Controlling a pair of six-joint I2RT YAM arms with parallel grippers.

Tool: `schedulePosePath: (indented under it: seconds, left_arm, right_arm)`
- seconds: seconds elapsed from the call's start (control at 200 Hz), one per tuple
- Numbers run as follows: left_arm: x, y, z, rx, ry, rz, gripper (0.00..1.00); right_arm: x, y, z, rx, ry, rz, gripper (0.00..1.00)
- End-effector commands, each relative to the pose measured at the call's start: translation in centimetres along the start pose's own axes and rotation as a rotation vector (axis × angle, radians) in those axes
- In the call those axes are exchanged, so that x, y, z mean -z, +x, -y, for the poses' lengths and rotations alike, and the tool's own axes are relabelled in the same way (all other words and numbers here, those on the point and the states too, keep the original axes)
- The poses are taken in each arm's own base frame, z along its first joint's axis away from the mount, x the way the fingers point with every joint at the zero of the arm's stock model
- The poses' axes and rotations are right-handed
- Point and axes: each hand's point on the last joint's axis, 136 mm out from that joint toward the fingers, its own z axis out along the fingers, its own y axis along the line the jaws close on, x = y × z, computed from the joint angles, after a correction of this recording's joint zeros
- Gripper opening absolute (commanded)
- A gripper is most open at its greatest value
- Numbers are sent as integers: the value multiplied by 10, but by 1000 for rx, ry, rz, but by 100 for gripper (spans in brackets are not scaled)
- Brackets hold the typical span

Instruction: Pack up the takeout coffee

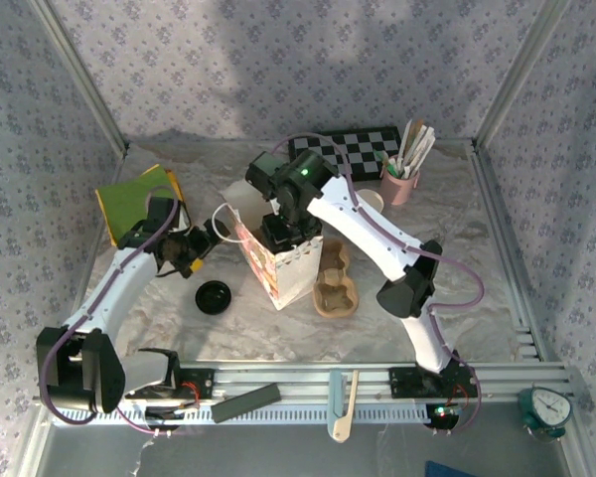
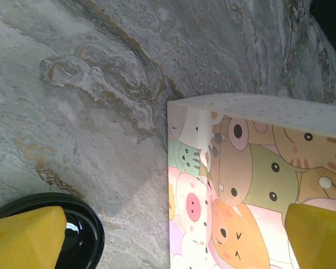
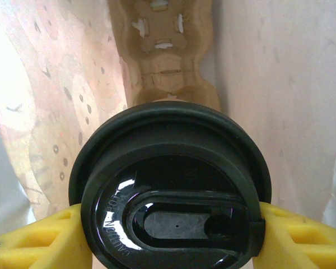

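The takeout coffee shows its round black lid (image 3: 171,190) from above, and my right gripper (image 3: 171,238) is shut on it, one yellow finger (image 3: 39,241) at each side. It hangs inside the cartoon-animal paper bag (image 1: 286,268), over a brown pulp tray (image 3: 165,61) between the bag's walls. From above, my right gripper (image 1: 278,231) reaches into the bag's open top. My left gripper (image 1: 192,250) stands open just left of the bag (image 2: 252,185). Its yellow fingers (image 2: 25,238) straddle the bag's near corner without touching it.
A loose black lid (image 1: 214,296) lies on the table left of the bag, also under my left finger (image 2: 81,238). Another pulp tray (image 1: 336,285) sits right of the bag. A pink cup of stirrers (image 1: 401,181), a chessboard (image 1: 353,147) and a green-yellow book (image 1: 137,199) stand further back.
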Motion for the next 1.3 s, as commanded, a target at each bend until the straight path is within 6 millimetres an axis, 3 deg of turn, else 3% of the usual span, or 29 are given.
schedulePosePath:
  seconds: [0.0, 0.785, 1.294]
  left_arm:
    - [6, -1, 11, -18, 31, 14, 100]
    - [3, 12, 15, -27, 31, 1, 100]
    - [0, 17, 26, -47, 35, -14, 100]
  right_arm:
    - [28, 51, 28, 11, 64, -135, 63]
    - [33, 103, 56, 24, 101, -239, 62]
    - [39, 122, 67, 8, 104, -255, 62]
